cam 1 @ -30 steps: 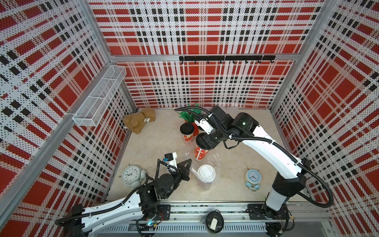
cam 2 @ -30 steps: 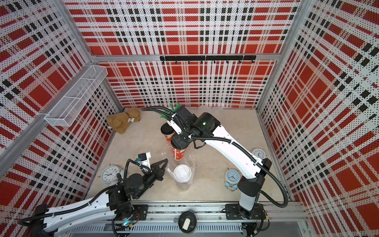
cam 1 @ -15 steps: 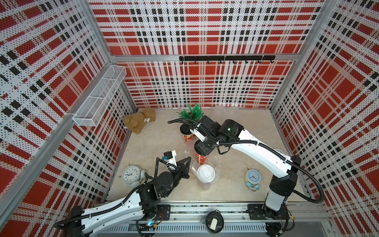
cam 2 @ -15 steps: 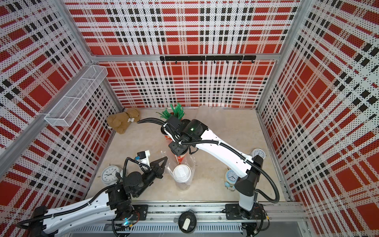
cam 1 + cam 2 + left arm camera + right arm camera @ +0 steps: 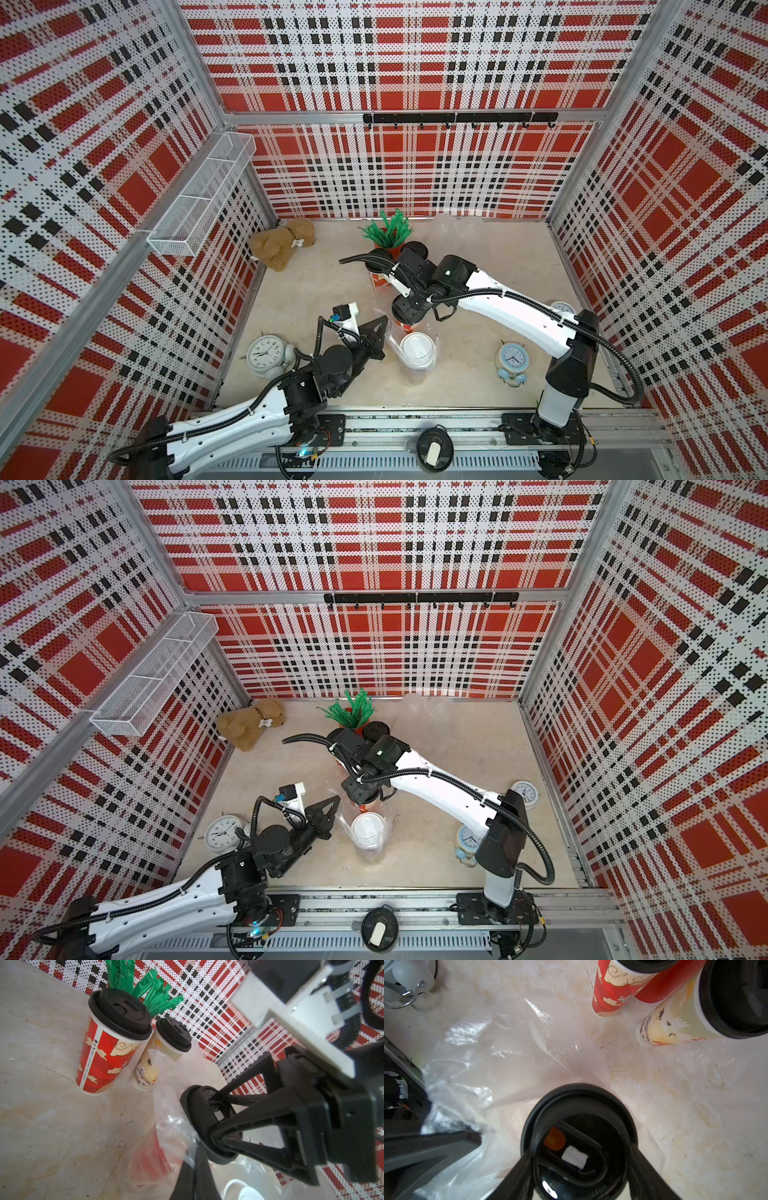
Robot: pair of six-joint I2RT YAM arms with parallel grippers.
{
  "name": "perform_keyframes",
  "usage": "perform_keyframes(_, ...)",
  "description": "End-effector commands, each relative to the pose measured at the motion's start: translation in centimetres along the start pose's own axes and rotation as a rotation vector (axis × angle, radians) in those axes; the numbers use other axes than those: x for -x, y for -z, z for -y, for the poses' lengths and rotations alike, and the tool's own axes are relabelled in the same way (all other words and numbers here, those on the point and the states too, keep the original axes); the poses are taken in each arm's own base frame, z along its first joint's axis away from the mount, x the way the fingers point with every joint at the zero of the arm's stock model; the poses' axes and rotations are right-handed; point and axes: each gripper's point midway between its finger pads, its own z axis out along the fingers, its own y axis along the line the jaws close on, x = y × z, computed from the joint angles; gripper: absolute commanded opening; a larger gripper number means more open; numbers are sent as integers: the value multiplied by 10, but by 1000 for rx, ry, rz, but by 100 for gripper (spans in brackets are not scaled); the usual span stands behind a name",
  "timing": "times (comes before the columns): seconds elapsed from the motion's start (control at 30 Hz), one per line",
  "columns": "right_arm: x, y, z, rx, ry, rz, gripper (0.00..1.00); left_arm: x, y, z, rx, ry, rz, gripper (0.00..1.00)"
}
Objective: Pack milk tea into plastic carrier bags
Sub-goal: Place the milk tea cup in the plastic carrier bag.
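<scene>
Right wrist view: right gripper [image 5: 580, 1150] is clamped on a black-lidded milk tea cup [image 5: 579, 1101], partway into the mouth of the clear plastic carrier bag [image 5: 508, 1053]. Left gripper [image 5: 383, 323] is pinched tight on the bag's edge. White-lidded cup [image 5: 417, 348] already sits inside. Red cup [image 5: 97, 1059] and cream cup [image 5: 149, 1068] stand by the green straws [image 5: 153, 997].

Crinkly glossy plastic bag [image 5: 508, 1053], smooth black plastic lid [image 5: 579, 1101], printed paper cup [image 5: 99, 1057], matt marbled tabletop [image 5: 41, 1115].
</scene>
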Motion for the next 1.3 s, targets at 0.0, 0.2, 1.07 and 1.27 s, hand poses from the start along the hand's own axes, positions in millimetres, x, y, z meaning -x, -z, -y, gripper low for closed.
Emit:
perform_keyframes(0.0, 7, -13, -4, 9, -33, 29, 56, 12, 1, 4, -4, 25, 35, 0)
perform_keyframes(0.2, -2, -25, -6, 9, -46, 4, 68, 15, 1, 3, -1, 28, 43, 0)
perform_keyframes(1.07, 90, 101, 67, 17, -36, 377, 73, 0, -1, -14, 28, 37, 13, 0)
perform_keyframes(1.27, 136, 92, 109, 17, -97, 498, 50, -5, -1, -20, 59, 36, -3, 0)
